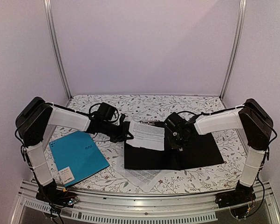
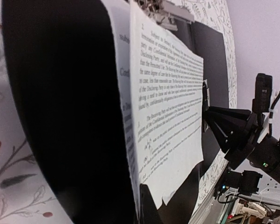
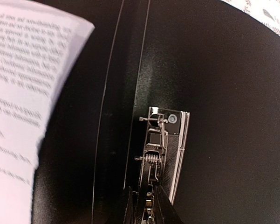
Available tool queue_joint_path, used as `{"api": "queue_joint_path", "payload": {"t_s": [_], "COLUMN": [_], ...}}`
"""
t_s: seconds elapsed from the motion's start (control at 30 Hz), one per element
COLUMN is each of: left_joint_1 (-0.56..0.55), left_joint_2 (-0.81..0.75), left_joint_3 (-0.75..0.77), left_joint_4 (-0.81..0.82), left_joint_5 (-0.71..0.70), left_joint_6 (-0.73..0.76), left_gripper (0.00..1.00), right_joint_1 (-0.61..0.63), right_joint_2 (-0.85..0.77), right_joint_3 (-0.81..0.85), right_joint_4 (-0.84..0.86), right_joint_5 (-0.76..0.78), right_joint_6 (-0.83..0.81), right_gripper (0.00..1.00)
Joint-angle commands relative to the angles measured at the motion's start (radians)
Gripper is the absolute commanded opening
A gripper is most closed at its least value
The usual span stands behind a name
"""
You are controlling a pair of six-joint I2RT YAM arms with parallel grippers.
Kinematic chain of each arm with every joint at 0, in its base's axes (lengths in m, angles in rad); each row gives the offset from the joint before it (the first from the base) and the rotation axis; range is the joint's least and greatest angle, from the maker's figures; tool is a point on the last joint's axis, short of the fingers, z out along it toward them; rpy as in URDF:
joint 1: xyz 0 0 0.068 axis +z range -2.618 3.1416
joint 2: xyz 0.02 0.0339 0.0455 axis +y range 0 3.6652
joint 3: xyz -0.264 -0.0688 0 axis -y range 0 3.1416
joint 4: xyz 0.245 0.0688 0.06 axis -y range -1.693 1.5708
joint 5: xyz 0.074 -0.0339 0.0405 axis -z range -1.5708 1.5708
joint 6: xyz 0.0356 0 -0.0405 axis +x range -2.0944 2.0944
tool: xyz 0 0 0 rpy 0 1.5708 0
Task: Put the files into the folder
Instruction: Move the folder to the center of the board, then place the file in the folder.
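Files (image 1: 146, 135): white printed sheets, raised at a tilt over the left half of the open folder (image 1: 200, 151). In my left wrist view I count two sheets in the raised bunch, one just behind the other; more I cannot separate. Their long axis runs left to right across the bench (image 1: 144, 105). One end is short of the silver clip (image 3: 163, 149) at the spine, the other at my left pincer (image 1: 126, 135).

Left pincer: pressed together on the left end of the raised files, holding them off the cover.

Right pincer (image 3: 146, 205): over the spine, fingers drawn close on either side of the clip's near end. Whether they squeeze it, I cannot tell.

Folder: black, one, spread open on the bench, long axis left to right, spine running from near edge to far. Inside it I see the clip and black lining.

Loose sheets (image 1: 144, 176): white, printed, on the bench at the folder's near edge, partly under it; count unclear.

Teal-blue folder (image 1: 79, 156): one, closed, flat on the bench, well left of the black one.
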Motion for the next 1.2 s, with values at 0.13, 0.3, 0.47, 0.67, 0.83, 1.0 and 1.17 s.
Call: {"api": "queue_joint_path", "payload": {"t_s": [0.13,0.3,0.47,0.67,0.83,1.0,1.17], "left_joint_1": [-0.100,-0.079,-0.061,-0.031,-0.027,-0.029,-0.027], "left_joint_2": [-0.025,-0.017,-0.008,0.054,0.106,0.134,0.123], "left_joint_3": [-0.143,-0.167,-0.201,-0.142,-0.114,-0.095,-0.073], "left_joint_4": [0.112,0.155,0.242,0.244,0.254,0.252,0.200], "left_joint_5": [-0.095,-0.117,-0.125,-0.066,-0.015,0.015,0.012], "left_joint_6": [-0.184,-0.201,-0.255,-0.236,-0.228,-0.220,-0.185], "left_gripper": [0.00,0.00,0.00,0.00,0.00,0.00,0.00], "right_joint_1": [0.161,0.214,0.221,0.221,0.223,0.221,0.222], "right_joint_2": [-0.004,-0.030,-0.065,-0.058,-0.065,-0.066,-0.074], "right_joint_3": [-0.061,-0.074,-0.078,-0.070,-0.067,-0.059,-0.050], "right_joint_4": [-0.037,-0.074,-0.103,-0.103,-0.103,-0.106,-0.113], "right_joint_5": [0.075,0.140,0.164,0.158,0.162,0.160,0.161], "right_joint_6": [0.309,0.369,0.393,0.381,0.372,0.356,0.347], "right_gripper": [0.15,0.15,0.16,0.16,0.18,0.20,0.22]}}
